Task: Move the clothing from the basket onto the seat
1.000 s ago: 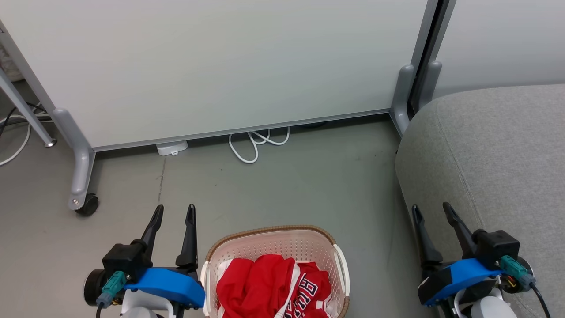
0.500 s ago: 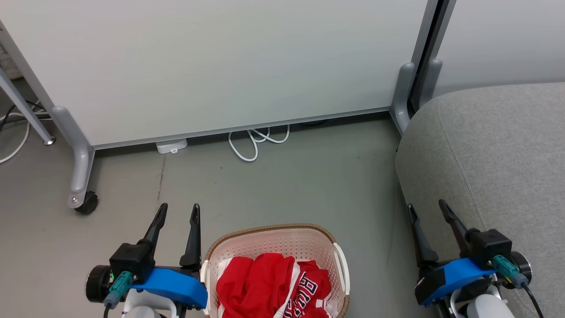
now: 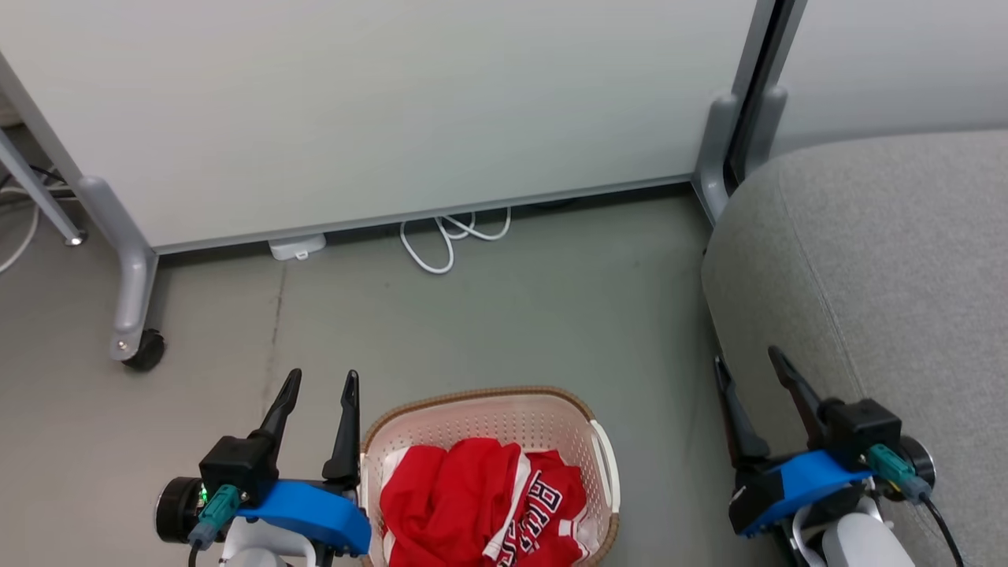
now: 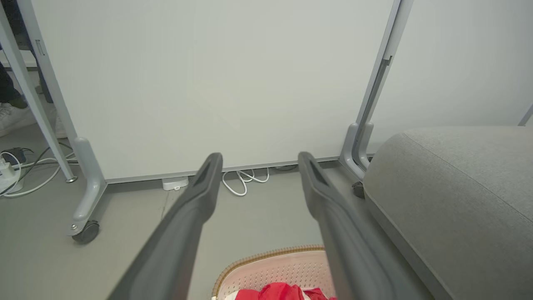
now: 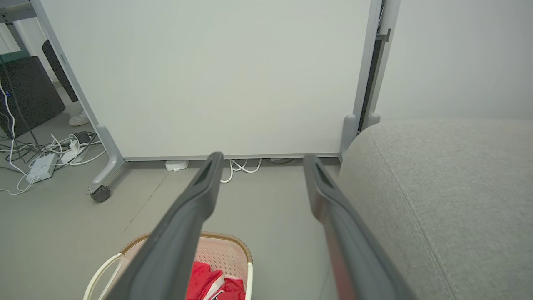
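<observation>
The clothing (image 3: 472, 504) lies bunched in the basket (image 3: 472, 391), just right of the left gripper (image 3: 323, 373) (the nearer one). The right gripper (image 3: 746, 356) hangs beside the seat (image 3: 882, 260). Both have fingers spread wide and hold nothing.

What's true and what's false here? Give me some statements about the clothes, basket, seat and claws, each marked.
1. The clothes lie in the basket. True.
2. The basket stands on the seat. False: it stands on the floor, beside the seat.
3. The left claw and the right claw are open and empty. True.
4. A white cable lies on the seat. False: it lies on the floor.
</observation>
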Robot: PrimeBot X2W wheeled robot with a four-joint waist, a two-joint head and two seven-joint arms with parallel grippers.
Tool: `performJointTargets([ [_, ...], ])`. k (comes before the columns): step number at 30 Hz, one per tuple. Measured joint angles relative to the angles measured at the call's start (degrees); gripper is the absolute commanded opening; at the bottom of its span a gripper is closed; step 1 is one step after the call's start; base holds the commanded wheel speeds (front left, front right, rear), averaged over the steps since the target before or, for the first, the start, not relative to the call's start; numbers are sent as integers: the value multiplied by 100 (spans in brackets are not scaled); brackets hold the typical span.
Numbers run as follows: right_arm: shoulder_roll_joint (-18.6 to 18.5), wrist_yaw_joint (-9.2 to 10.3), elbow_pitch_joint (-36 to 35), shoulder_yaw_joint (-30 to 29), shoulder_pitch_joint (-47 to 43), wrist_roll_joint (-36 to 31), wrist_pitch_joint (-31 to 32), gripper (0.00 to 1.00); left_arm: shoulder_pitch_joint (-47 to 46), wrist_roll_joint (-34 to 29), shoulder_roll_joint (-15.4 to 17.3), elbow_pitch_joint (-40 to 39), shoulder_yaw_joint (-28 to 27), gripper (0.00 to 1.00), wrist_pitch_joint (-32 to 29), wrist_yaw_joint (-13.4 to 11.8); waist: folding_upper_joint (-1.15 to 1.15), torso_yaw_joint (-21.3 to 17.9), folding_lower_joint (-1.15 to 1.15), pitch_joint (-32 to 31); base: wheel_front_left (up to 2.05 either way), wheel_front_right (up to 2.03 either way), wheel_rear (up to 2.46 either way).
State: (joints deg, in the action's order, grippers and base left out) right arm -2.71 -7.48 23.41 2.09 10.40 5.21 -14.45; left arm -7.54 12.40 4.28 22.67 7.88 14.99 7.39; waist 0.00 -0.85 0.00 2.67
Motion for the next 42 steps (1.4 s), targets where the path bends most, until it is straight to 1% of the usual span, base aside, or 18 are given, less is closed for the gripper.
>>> performJointTargets([
  [5, -2, 0, -136, 197, 281, 25, 22, 100, -252, 21, 116, 192, 93, 100, 0, 0, 0, -160, 0, 347, 0, 0, 0],
  [10, -8, -1, -290, 417, 649, 87, 19, 100, -647, 133, 277, 594, 190, 100, 0, 1, 0, -426, 1, 881, 0, 0, 0],
  [17, -16, -1, -452, 680, 1111, 202, -10, 100, -1577, 520, 495, 1486, 605, 100, -181, 2, 0, -838, 1, 1842, 0, 0, 0],
  [19, -14, -1, -508, 715, 1269, 267, -27, 100, -1880, 564, 593, 1725, 634, 100, -187, 3, 0, -947, 1, 2143, 0, 0, 0],
  [24, -19, 0, -615, 816, 1540, 495, -47, 100, -2409, 628, 702, 2208, 749, 100, -185, 3, 0, -1215, 1, 2868, 0, 0, 0],
  [29, -20, -1, -827, 894, 1762, 754, -55, 100, -2782, 630, 902, 2622, 899, 100, -213, 4, 0, -1487, 1, 3537, 0, 0, 0],
  [35, -19, -1, -999, 1081, 1831, 1045, -57, 100, -3132, 821, 980, 3028, 995, 100, -456, 4, 0, -1792, 1, 4198, 0, 0, 0],
  [42, -18, -1, -1092, 1276, 1869, 1315, -57, 100, -3407, 951, 1106, 3466, 984, 100, -870, -21, 0, -2129, 1, 4675, 0, 0, 0],
])
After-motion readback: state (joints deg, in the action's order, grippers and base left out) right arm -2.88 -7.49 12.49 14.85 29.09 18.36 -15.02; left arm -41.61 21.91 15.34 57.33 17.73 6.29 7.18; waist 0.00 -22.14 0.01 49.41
